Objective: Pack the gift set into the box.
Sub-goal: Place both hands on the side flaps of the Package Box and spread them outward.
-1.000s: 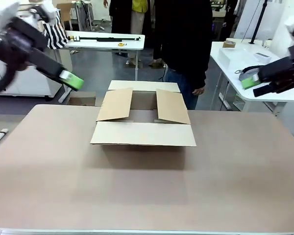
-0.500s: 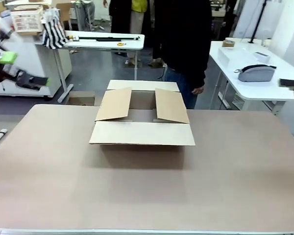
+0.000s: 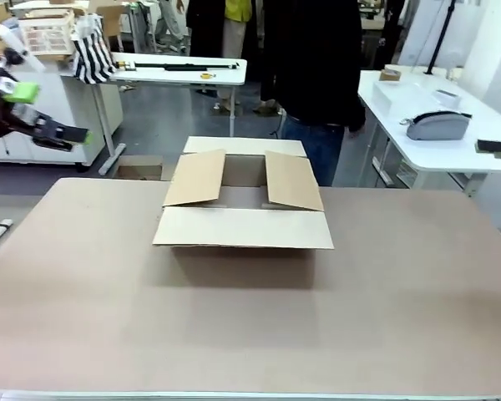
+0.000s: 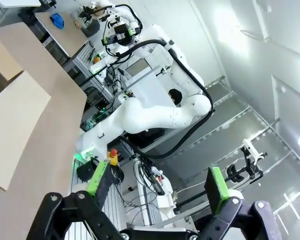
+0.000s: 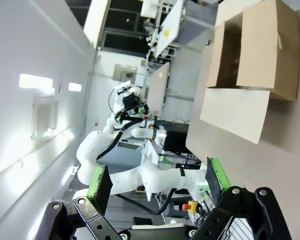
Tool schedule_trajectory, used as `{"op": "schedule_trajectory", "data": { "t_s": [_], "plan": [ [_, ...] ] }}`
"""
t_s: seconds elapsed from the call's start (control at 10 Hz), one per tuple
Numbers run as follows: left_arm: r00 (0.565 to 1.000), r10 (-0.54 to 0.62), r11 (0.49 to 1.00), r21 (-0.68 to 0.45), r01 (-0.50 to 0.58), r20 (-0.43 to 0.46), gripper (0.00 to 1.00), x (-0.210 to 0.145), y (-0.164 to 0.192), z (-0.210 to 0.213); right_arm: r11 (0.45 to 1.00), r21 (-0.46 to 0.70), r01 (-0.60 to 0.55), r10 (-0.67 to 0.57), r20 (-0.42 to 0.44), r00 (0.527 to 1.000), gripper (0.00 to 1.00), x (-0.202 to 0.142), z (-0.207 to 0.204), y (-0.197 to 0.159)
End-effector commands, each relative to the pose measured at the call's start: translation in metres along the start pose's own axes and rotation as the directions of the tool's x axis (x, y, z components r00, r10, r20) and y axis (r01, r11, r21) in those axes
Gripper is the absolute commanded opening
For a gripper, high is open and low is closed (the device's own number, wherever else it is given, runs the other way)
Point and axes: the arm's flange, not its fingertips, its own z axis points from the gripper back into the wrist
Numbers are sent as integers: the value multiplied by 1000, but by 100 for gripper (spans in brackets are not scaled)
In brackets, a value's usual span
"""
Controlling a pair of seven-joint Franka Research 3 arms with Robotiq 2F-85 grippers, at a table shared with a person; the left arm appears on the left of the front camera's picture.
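The brown bench (image 3: pixel 250 334) filled the bottom of the front pic. The box (image 3: pixel 244 227) sat on it, mid-frame, top open. Its near flap lay flat & 2 side flaps leaned over the hole. Left fingers (image 4: pixel 98 177) were wide apart, holding nothing, up in the air at the upper left. Right fingers (image 5: pixel 100 182) were wide apart too, empty, at the right edge. A person (image 3: pixel 313 67) in dark clothes stood behind the box, top middle.
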Motion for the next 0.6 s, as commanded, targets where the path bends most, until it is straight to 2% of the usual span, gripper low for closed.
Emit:
{"op": "schedule_trajectory", "data": {
  "t_s": [0.0, 0.2, 0.3, 0.4, 0.5],
  "plan": [
    [1000, -27, 1000, -15, 27, -3, 100, -6, 3, 6, 999, 20, -33, 32, 16, 999, 100, 3, 0, 0],
    [1000, -4, 1000, 2, 4, 0, 100, 0, -1, 1, 999, 20, -33, 32, 16, 999, 100, 3, 0, 0],
    [993, 106, 982, 154, -112, 49, 100, 9, -15, -13, 999, 20, -33, 32, 16, 999, 100, 3, 0, 0],
    [972, 220, 918, 319, -234, 78, 100, 29, -22, -33, 999, 20, -33, 32, 16, 999, 100, 3, 0, 0],
    [962, 270, 856, 446, -262, 47, 100, 58, -21, -57, 999, 20, -33, 32, 16, 999, 100, 3, 0, 0]
  ]
}}
